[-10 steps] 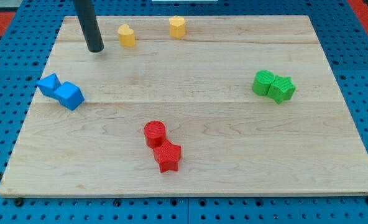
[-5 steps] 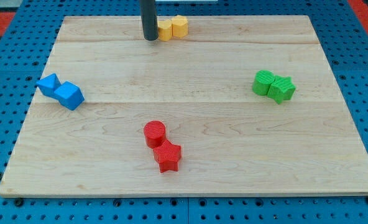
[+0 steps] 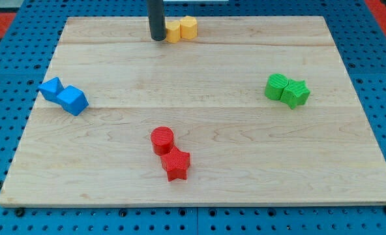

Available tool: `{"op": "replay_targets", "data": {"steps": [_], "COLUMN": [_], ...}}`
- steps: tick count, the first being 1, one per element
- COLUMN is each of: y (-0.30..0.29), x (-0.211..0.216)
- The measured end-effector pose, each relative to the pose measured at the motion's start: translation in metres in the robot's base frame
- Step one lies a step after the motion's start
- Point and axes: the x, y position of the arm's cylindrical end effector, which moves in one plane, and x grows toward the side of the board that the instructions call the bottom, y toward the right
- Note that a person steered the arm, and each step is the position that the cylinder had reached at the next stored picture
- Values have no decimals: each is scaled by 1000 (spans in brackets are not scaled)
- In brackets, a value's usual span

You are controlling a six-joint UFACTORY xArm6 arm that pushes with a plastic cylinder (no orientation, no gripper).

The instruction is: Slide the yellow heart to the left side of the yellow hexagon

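Pale wood desk (image 3: pixel 199 78), planked, lying on a blue pegboard surround (image 3: pixel 4 130).

Yellow heart (image 3: pixel 173 31): near the view's top edge, centre-left, touching the yellow hexagon (image 3: pixel 189 27) on that block's left in the view. The two yellow blocks sit side by side as one pair.

My tip (image 3: pixel 158 38): end of a straight dark rod descending from the view's top, resting on the desk just left of the yellow heart, touching or nearly touching its left side. There is no hand on this arm, so nothing is spread, pressed together or pinched; the rod only stands against the block.

Blue blocks: two, at the view's left edge, touching; a blue triangular block (image 3: pixel 51 88) and a blue cube (image 3: pixel 72 100) to its lower right.

Green blocks: two, at the view's right, touching; a green rounded block (image 3: pixel 276 86) and a green star-like block (image 3: pixel 296 94) on its right.

Red blocks: two, lower centre, touching; a red cylinder (image 3: pixel 162 140) above a red star (image 3: pixel 176 163).

All three lower pairs lie well apart from the tip.
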Motion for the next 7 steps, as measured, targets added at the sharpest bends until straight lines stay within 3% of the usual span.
{"op": "replay_targets", "data": {"steps": [7], "y": [4], "x": [4]}}
